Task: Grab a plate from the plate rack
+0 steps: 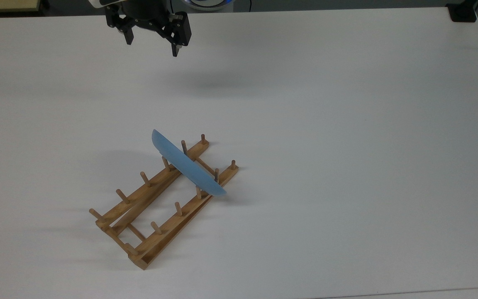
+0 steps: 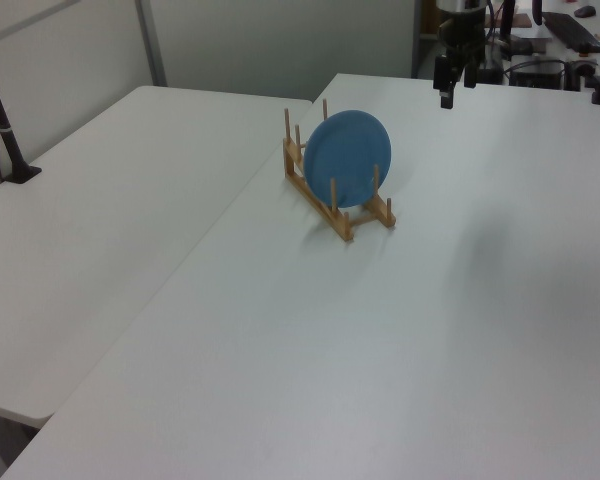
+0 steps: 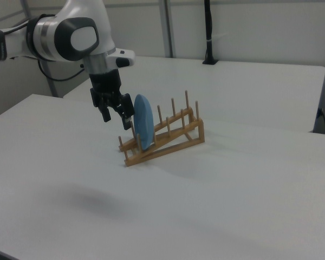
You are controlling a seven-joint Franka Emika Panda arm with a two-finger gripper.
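Note:
The light-blue plate (image 1: 187, 164) stands on edge between the pegs near one end of the wooden plate rack (image 1: 139, 198), which lies slantwise on the white table. In the left view the plate (image 2: 348, 158) shows its round face, upright in the rack (image 2: 342, 225). In the right view the plate (image 3: 143, 129) is edge-on at the near end of the rack (image 3: 173, 138). My gripper (image 1: 152, 45) hangs open and empty above the table at the top view's upper left, well apart from the plate. It also shows as the gripper (image 2: 458, 90) and the gripper (image 3: 116, 120).
The white table (image 1: 347, 166) spreads wide to the top view's right. A black object (image 1: 463, 12) sits at its far right corner. A second white table (image 2: 100, 200) adjoins in the left view, with a black clamped post (image 2: 10, 140). Dark equipment (image 2: 560, 40) stands behind the arm.

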